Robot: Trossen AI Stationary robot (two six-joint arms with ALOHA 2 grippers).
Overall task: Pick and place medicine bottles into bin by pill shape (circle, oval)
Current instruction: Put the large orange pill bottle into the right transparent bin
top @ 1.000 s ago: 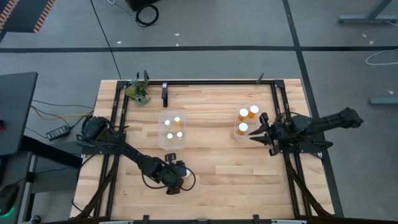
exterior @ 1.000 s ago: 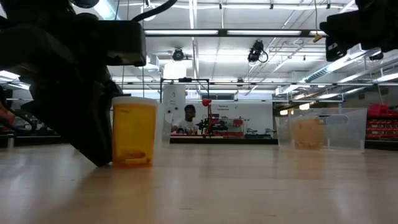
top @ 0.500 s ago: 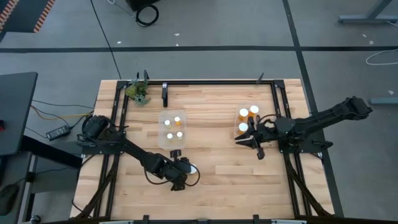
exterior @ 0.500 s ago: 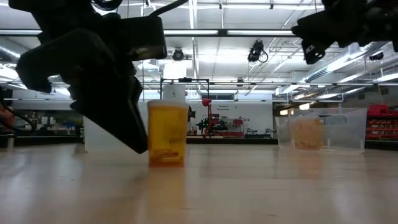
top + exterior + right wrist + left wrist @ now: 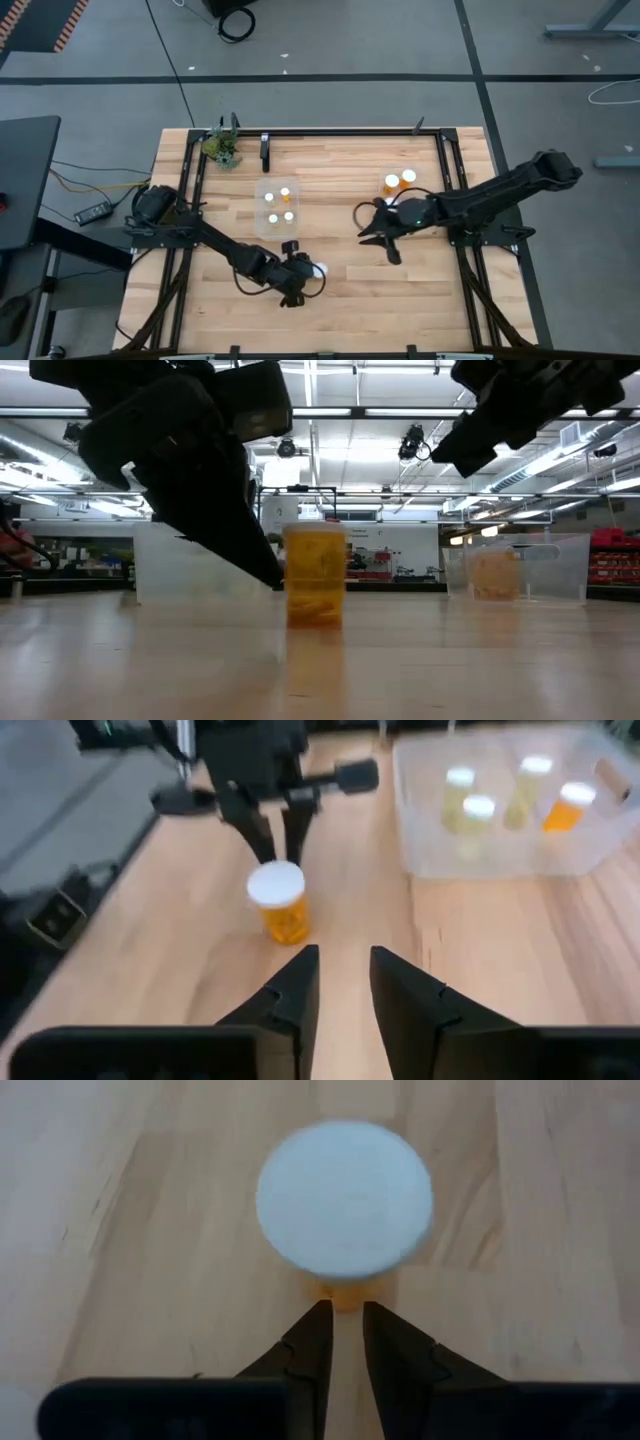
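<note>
Standing upright in the high view, medicine bottle (image 5: 318, 269) on the bare table (image 5: 350, 300), long axis vertical, white cap facing the camera, well apart from the left tub (image 5: 262, 225) and the right tub (image 5: 381, 210). Shows only as a cap from here, with the body hidden beneath. Has the left gripper (image 5: 307, 273) right beside it, its opening too small to judge here. Puts the right gripper (image 5: 378, 245) between the bottle and the right tub, fingers apart, holding nothing.

Seen level in the low view, same bottle (image 5: 315, 585) upright near the middle, amber body plain, cap pale against the bright room. Shows the left gripper (image 5: 270, 570) slanting down to the bottle's side, seemingly touching it. Cuts the right gripper (image 5: 455, 455) off at the upper edge, raised above the wood.

Looking down the left wrist view, round cap (image 5: 345, 1200) blurred and covering nearly all of the bottle, only a sliver of amber showing under it. Has the left gripper (image 5: 345, 1315) narrowed to a thin slit, tips against that sliver, nothing pinched between them.

Facing across the table in the right wrist view, bottle (image 5: 278, 905) upright with the left gripper (image 5: 278, 845) just behind it. Keeps the right gripper (image 5: 345, 960) parted and empty, clear of the bottle. Blurs the bottles inside the left tub (image 5: 420, 850).
</note>
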